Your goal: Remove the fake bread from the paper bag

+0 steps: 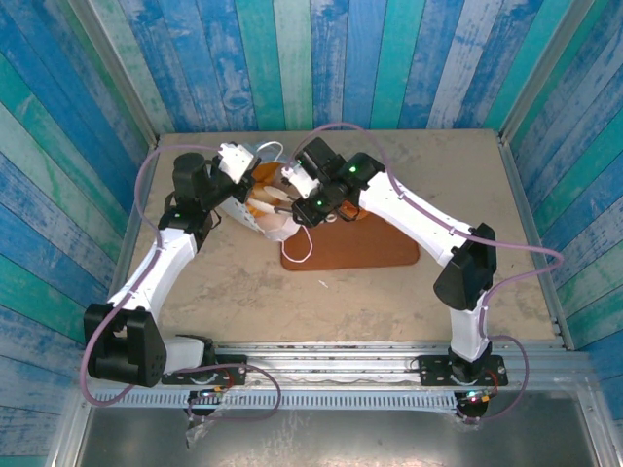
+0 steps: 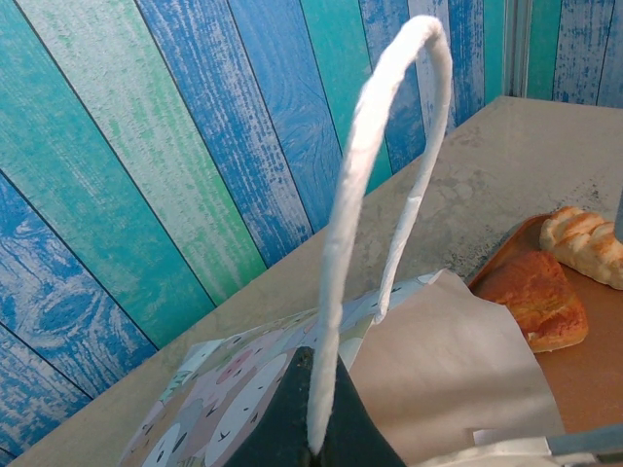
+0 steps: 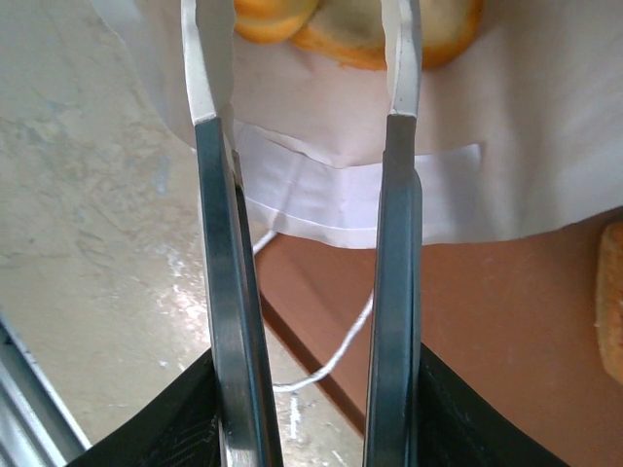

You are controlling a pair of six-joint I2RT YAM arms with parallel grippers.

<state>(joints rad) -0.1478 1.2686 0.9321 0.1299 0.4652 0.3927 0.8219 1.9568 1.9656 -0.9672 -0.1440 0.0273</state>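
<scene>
**Right wrist: jaws at the bag mouth, handle held by the left**

Right wrist view: my right jaws stand part spread above the tray and a loose cord. The fingers reach over the lip of the paper bag to the fake bread lying in its mouth. Whether they pinch a loaf I cannot tell. Left wrist view: my left jaws are pressed together on the cord handle, which stands up above the printed bag. Farther off, two pastries lie on the tray, with bare desk beyond.
</scene>
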